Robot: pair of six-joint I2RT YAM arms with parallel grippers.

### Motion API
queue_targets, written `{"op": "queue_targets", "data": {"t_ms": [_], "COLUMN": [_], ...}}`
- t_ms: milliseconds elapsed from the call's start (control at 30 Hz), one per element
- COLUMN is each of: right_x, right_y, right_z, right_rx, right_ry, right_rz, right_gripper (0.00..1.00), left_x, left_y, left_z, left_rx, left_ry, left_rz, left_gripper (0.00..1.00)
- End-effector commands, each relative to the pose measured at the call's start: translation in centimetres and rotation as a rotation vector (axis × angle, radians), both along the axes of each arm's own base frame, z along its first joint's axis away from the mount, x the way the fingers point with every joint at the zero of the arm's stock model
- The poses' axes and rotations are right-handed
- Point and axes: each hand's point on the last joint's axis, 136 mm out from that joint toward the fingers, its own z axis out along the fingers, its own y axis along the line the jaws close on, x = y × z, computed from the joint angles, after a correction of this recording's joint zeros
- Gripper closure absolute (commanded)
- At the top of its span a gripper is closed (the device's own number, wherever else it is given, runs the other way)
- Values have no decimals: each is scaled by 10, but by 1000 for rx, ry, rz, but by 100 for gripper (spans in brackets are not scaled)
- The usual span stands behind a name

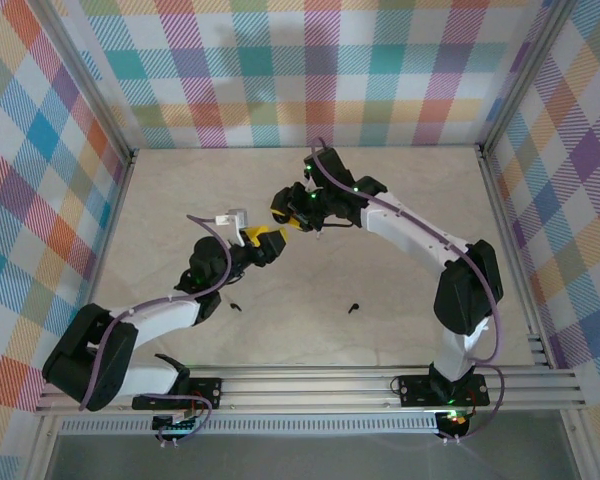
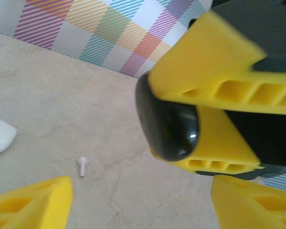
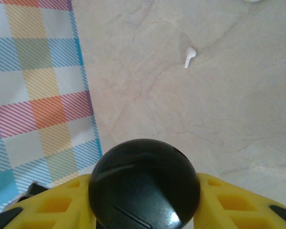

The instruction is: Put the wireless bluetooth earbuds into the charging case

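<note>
My right gripper (image 3: pixel 144 210) is shut on the glossy black charging case (image 3: pixel 144 183), which it holds above the table; its yellow fingers press on both sides of the case. In the left wrist view the same black case (image 2: pixel 169 126) hangs close ahead between the right gripper's fingers (image 2: pixel 214 62). My left gripper (image 2: pixel 143 205) is open and holds nothing, just short of the case. One white earbud (image 2: pixel 82 165) lies on the table, seen too as the white earbud (image 3: pixel 189 57). Two black earbuds (image 1: pixel 236 306) (image 1: pixel 353 307) lie apart near the front.
A white charging case (image 2: pixel 0 136) sits on the table left of the white earbud. Plaid walls (image 1: pixel 300 70) enclose the beige table (image 1: pixel 400 330).
</note>
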Motion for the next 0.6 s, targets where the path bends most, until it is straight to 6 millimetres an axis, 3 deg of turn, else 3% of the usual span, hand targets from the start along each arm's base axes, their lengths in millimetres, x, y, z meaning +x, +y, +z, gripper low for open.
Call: {"op": "queue_targets", "data": {"t_ms": [0, 333, 500, 567], "right_x": [-4, -8, -10, -10], "right_y": [1, -5, -2, -3], "right_z": [17, 10, 14, 12], "right_rx": [59, 50, 76, 73], "right_ry": [-3, 2, 3, 10], "right_rz": [4, 0, 9, 8], "right_gripper": [57, 57, 57, 57], "left_x": [3, 5, 5, 5], "left_y": [-10, -18, -21, -21], "left_z": [38, 54, 55, 53], "left_rx": [-83, -115, -108, -104], "left_ry": [-109, -138, -141, -135], "left_rz": [-34, -72, -85, -86], "left_gripper": [26, 31, 47, 48]}}
